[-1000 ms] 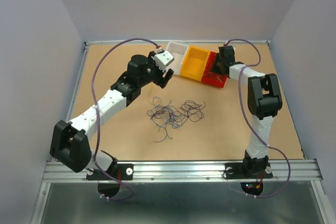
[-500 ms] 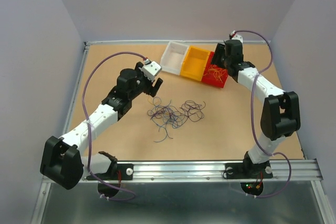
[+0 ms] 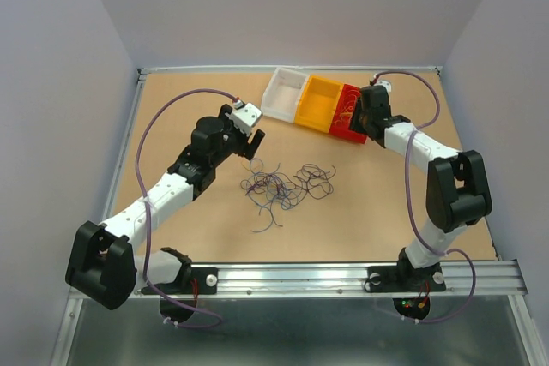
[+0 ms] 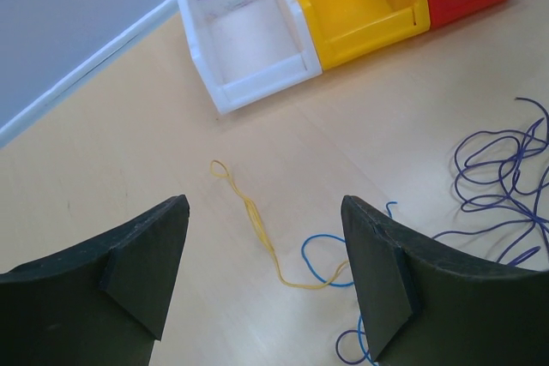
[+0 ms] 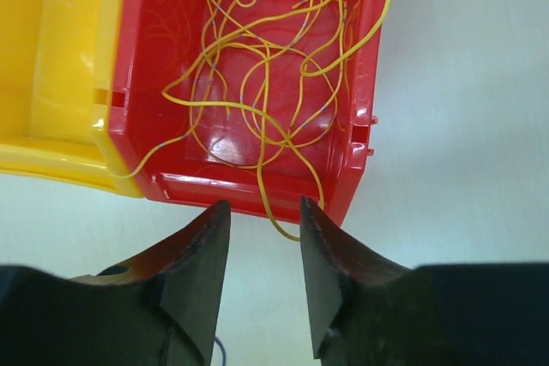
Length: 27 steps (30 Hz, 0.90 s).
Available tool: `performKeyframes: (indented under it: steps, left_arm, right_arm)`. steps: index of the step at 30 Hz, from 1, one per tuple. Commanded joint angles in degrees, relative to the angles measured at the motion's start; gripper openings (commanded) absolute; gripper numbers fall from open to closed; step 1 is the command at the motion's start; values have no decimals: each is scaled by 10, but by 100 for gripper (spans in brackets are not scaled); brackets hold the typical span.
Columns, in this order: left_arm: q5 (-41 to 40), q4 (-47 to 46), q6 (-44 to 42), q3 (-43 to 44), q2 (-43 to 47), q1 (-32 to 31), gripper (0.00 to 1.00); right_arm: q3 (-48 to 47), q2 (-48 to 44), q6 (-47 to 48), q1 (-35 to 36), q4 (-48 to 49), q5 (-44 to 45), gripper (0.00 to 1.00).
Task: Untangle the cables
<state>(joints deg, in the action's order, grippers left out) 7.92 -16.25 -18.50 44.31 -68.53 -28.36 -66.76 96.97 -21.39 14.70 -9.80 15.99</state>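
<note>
Yellow cables (image 5: 262,109) lie in the red bin (image 5: 249,190) beyond right end effector (image 5: 264,213).

Table (image 3: 360,220), possibly wood: cables (image 3: 283,184) tangled centre, three bins (image 3: 319,107) far side.

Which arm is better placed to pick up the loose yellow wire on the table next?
Left. The left gripper, open, hovers directly above the yellow wire. The right gripper is away at the red bin.
</note>
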Motion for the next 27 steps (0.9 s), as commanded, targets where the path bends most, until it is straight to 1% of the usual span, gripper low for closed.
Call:
performKeyframes:
  steps: [1,3,8,9,10,11,13,21,27]
  left_arm:
    - [-8,-42,-1,-4,2,5,84]
    - [-8,-43,-2,-5,-1,7,84]
    - [-7,-46,-4,-3,-6,9,84]
    - [-7,-47,-3,-4,-10,9,84]
    - [-7,-47,-4,-2,-11,10,84]
    - [-7,-47,-5,-2,-12,11,84]
    - [-7,-47,-5,0,-17,14,84]
    - [-6,-49,-5,4,-30,22,84]
    - [-12,-54,-7,9,-49,26,84]
  right_arm:
    - [-26,32,7,0,10,20,35]
    - [-38,45,8,0,10,19,28]
    - [-57,75,10,0,9,19,28]
    - [-65,80,11,0,9,17,26]
    - [-71,83,13,0,9,19,14]
    - [-76,88,14,0,9,19,8]
    - [-94,102,18,0,10,18,1]
    - [-166,151,28,0,8,37,1]
    - [-242,222,33,-6,1,36,1]
